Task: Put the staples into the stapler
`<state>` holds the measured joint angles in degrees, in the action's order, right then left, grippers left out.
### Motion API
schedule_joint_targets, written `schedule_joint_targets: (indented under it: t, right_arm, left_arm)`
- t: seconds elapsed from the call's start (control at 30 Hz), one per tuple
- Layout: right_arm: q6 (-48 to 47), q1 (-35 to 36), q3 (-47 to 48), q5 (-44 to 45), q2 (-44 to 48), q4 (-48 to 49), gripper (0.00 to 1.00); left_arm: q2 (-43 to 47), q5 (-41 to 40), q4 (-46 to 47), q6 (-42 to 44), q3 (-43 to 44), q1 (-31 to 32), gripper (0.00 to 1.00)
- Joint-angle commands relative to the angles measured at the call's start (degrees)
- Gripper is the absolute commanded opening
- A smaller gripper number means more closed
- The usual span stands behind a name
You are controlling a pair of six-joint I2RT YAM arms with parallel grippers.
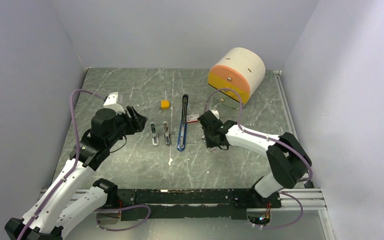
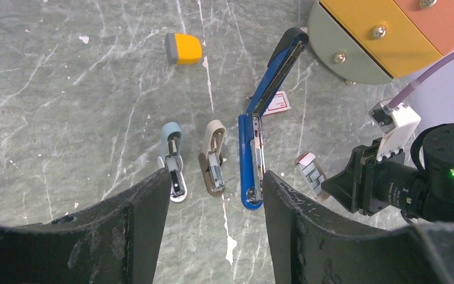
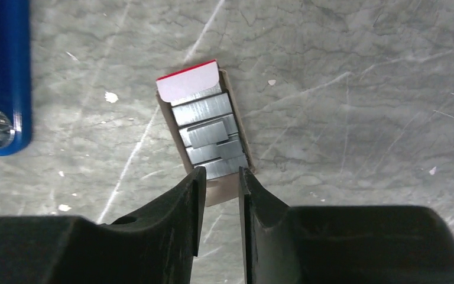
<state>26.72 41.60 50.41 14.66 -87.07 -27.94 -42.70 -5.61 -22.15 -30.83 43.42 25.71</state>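
The staples (image 3: 210, 133) are silver ribbed strips lying in an open cardboard tray with a red-and-white flap; they also show in the left wrist view as the staples (image 2: 310, 171). My right gripper (image 3: 219, 174) hangs just over the tray's near end. Its jaws are narrowed to a small gap, and the nearest strip runs behind both tips. The blue stapler (image 1: 182, 127) lies flipped open on the table, left of the tray, its magazine (image 2: 253, 160) exposed. My left gripper (image 2: 216, 186) hovers open above the table with nothing between its fingers, well left of the blue stapler.
Two small staplers, light blue (image 2: 172, 160) and beige (image 2: 214, 157), lie left of the blue one. An orange-yellow block (image 1: 165, 104) and a small red-and-white box (image 1: 192, 118) sit farther back. A round cream, orange and yellow drum (image 1: 236, 74) stands at the back right.
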Motion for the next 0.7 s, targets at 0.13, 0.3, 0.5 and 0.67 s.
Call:
schedule_joint_targets:
  t: [0.13,0.3,0.5,0.67]
  right_arm:
    - [-8.7,-0.4,2.5,0.5,-2.4,-0.6,0.35]
    - [-10.0,-0.5,2.8,-0.4,-4.6,0.3,0.33]
    - [-9.8,-1.1,2.9,-0.8,-5.3,1.6,0.25]
    - [-9.8,-1.6,2.8,-1.2,-5.7,2.0,0.33]
  left_arm:
    - [0.2,-1.1,1.7,0.5,-0.4,0.2,0.63]
    - [-0.4,-0.9,1.8,0.6,-0.3,0.2,0.63]
    - [-0.4,-1.2,1.6,0.6,-0.3,0.2,0.63]
    - [-1.0,-0.2,2.2,0.3,-0.7,0.2,0.63]
